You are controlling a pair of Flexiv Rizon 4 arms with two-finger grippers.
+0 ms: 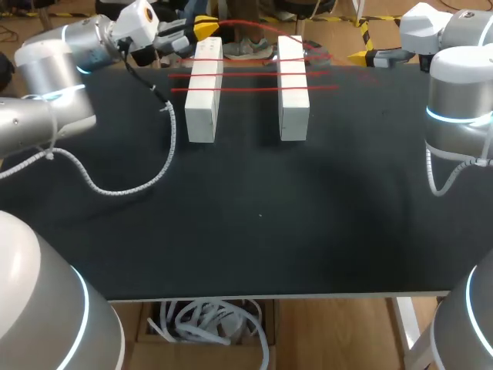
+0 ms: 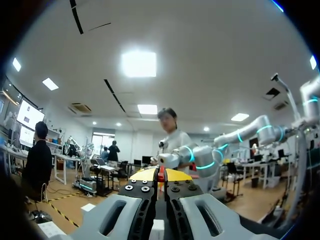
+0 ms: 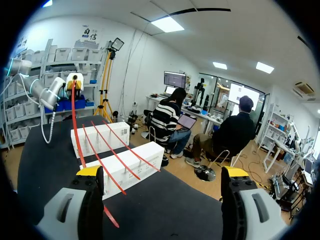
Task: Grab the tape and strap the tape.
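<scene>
Two white blocks (image 1: 203,91) (image 1: 293,89) lie side by side at the table's far middle. Thin red tape (image 1: 254,74) crosses both of them in several strands. My left gripper (image 1: 202,28) hovers just behind the left block, shut on the red tape (image 2: 161,173), which shows between its yellow tips (image 2: 161,175). From there a strand arcs over towards the right block. My right gripper (image 1: 362,56) stands open at the far right, off to the side of the blocks. Its fingers (image 3: 162,172) hold nothing, with the blocks (image 3: 125,167) and the tape strands (image 3: 107,165) ahead of it.
The left arm's white coiled cable (image 1: 131,185) droops onto the black table top (image 1: 262,231) left of the blocks. The right arm's cable (image 1: 443,181) hangs by the right edge.
</scene>
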